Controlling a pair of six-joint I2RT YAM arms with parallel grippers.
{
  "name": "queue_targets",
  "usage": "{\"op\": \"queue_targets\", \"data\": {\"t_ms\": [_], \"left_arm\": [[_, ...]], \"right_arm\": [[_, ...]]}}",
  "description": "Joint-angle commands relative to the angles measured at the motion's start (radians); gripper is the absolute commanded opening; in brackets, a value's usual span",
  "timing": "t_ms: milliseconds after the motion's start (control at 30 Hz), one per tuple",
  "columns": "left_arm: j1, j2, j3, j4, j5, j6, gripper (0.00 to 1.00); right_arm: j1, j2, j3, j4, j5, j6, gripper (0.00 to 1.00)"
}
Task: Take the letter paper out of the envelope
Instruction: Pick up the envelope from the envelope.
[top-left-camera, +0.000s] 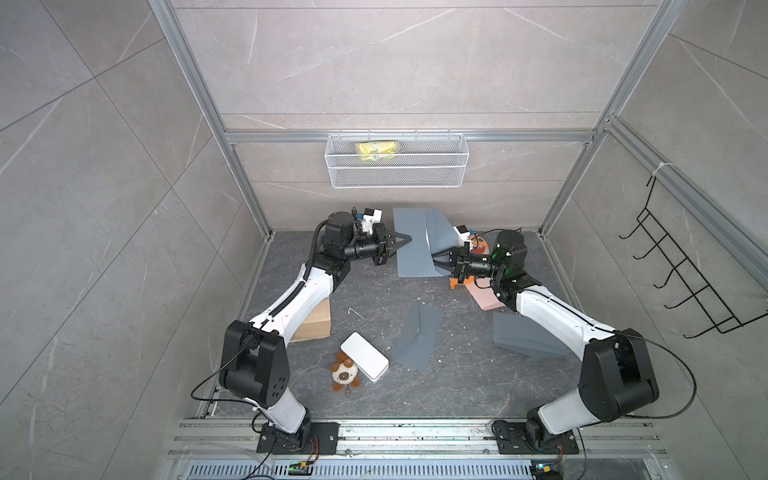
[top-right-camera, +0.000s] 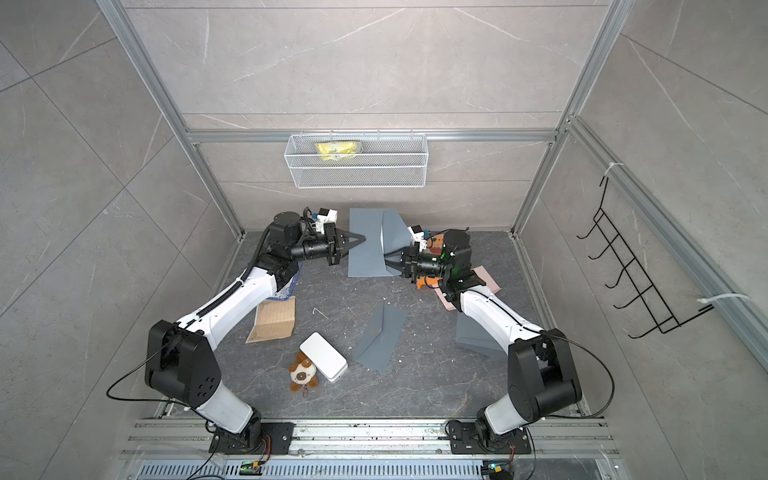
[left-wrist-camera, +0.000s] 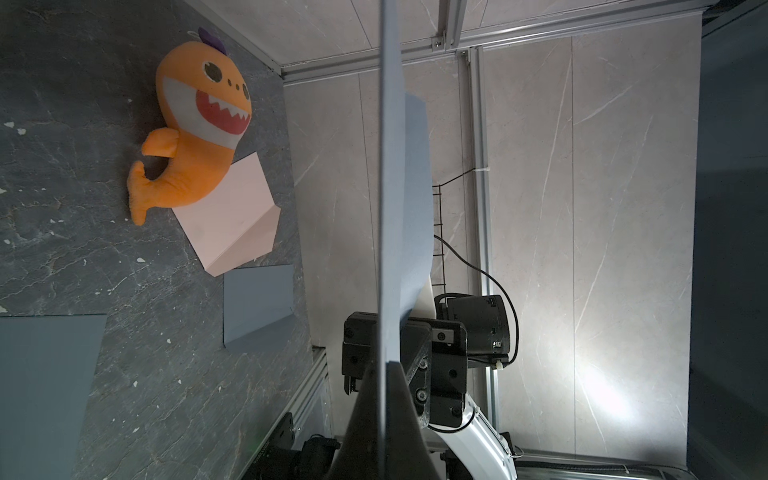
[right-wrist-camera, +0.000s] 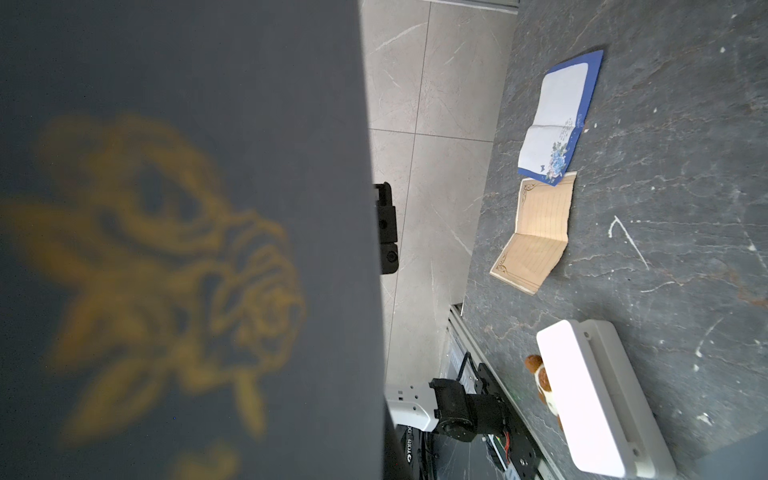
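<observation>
A grey-blue envelope (top-left-camera: 411, 257) (top-right-camera: 363, 257) hangs in the air at the back of the table, held between both arms. My left gripper (top-left-camera: 405, 240) (top-right-camera: 360, 240) is shut on its left edge; in the left wrist view the envelope (left-wrist-camera: 388, 208) runs edge-on between the closed fingers (left-wrist-camera: 386, 365). My right gripper (top-left-camera: 435, 258) (top-right-camera: 388, 257) is shut on its right side, below the raised flap (top-left-camera: 440, 232). In the right wrist view the envelope's face (right-wrist-camera: 187, 208) with a gold rose print fills the frame beside the gripper (right-wrist-camera: 384, 415). The letter paper lies on the table at left.
Two more grey envelopes (top-left-camera: 417, 336) (top-left-camera: 521, 334), a pink envelope (top-left-camera: 486, 297) and an orange plush (left-wrist-camera: 195, 137) lie on the table. Near the front sit a white box (top-left-camera: 365, 356) and a small bear (top-left-camera: 345, 372). A tan sheet (top-right-camera: 274, 318) and a blue-edged sheet (right-wrist-camera: 557, 120) lie at left.
</observation>
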Motion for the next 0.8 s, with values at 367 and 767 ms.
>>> {"op": "queue_targets", "data": {"t_ms": [367,767], "left_arm": [[0.019,-0.084,0.040,-0.311,-0.100,0.221,0.59],[-0.074,-0.070,0.201,-0.354,-0.178,0.184,0.45]], "right_arm": [[0.014,-0.173,0.152,-0.762,0.283,-0.682,0.00],[0.195,-0.231,0.248,-1.036,0.806,-1.019,0.00]]}}
